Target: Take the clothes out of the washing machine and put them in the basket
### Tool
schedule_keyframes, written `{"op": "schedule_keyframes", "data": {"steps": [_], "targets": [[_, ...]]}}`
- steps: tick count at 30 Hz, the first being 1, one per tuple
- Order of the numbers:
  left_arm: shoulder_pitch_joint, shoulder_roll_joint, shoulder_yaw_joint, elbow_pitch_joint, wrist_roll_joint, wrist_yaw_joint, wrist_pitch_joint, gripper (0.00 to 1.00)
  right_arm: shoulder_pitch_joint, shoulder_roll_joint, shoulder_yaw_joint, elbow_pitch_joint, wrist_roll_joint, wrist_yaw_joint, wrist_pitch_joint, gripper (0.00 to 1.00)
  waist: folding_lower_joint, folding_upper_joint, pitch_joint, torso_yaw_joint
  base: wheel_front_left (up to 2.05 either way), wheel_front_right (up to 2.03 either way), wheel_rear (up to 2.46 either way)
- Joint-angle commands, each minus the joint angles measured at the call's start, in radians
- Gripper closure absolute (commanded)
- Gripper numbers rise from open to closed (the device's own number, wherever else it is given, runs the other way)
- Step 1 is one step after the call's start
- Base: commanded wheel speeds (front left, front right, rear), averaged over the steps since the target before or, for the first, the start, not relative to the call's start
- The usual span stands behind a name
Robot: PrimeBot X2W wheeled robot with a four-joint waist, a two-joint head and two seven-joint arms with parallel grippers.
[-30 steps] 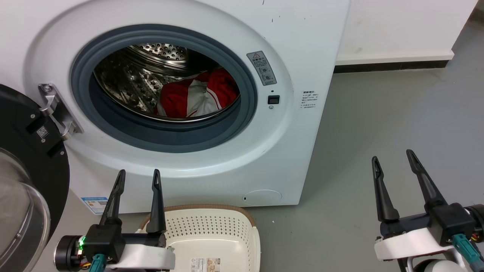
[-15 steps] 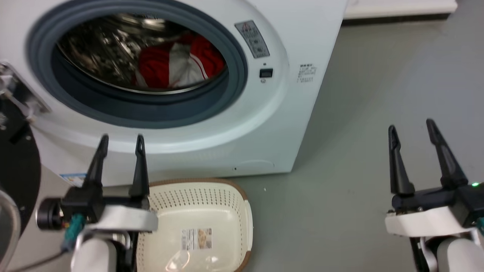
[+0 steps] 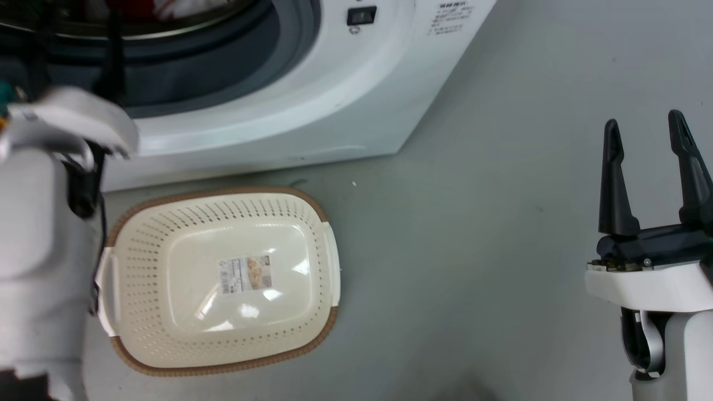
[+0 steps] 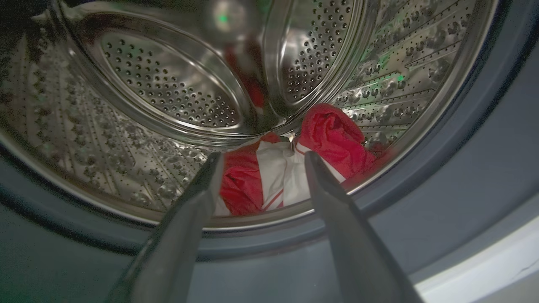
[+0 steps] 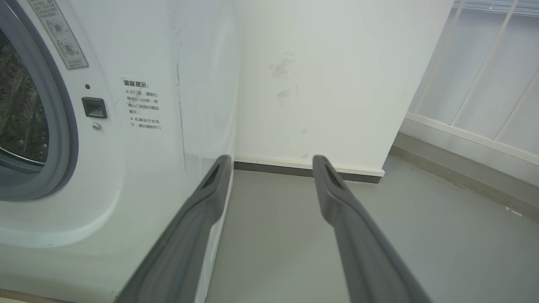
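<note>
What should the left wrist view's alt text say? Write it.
The open left gripper points into the steel drum of the washing machine, where red-and-white clothes lie bunched at the bottom beyond its fingertips. A grey seal rings the opening.

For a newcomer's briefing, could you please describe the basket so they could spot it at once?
Find the big white washing machine; on the grey floor before it sits the basket. It alone is cream and perforated, with a brown rim.

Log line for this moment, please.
left gripper open, aimed at clothes in drum | right gripper open, empty | basket empty
</note>
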Motion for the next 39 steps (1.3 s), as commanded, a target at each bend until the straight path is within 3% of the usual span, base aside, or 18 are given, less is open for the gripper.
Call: {"op": "schedule_keyframes", "data": {"steps": [1, 10, 19, 31, 39], "targets": [[-0.103, 0.046, -0.028, 0.043, -0.015, -0.002, 0.036, 0.00, -0.026, 0.003, 0.011, -0.006, 0.012, -0.001, -0.002, 0.00, -0.0002, 0.0000, 0.114, -0.063, 0.00, 0.00, 0.00], [-0.477, 0.224, -0.190, 0.189, -0.057, -0.002, 0.260, 0.00, -0.060, 0.003, 0.058, -0.023, 0.070, -0.001, -0.002, 0.00, -0.0002, 0.0000, 0.255, -0.143, 0.00, 0.00, 0.00], [-0.738, 0.373, -0.377, 0.264, -0.111, -0.001, 0.492, 0.00, -0.056, 0.003, 0.090, -0.039, 0.105, -0.001, -0.002, 0.00, -0.0002, 0.0000, 0.338, -0.196, 0.00, 0.00, 0.00], [-0.948, 0.501, -0.560, 0.300, -0.272, -0.001, 0.837, 0.00, -0.030, 0.003, 0.170, -0.059, 0.143, -0.001, -0.002, 0.00, -0.0002, 0.0000, 0.411, -0.279, 0.00, 0.00, 0.00], [-1.007, 0.550, -0.634, 0.284, -0.348, -0.001, 0.958, 0.00, -0.026, 0.003, 0.186, -0.076, 0.162, -0.001, -0.002, 0.00, -0.0002, 0.0000, 0.447, -0.304, 0.00, 0.00, 0.00]]}}
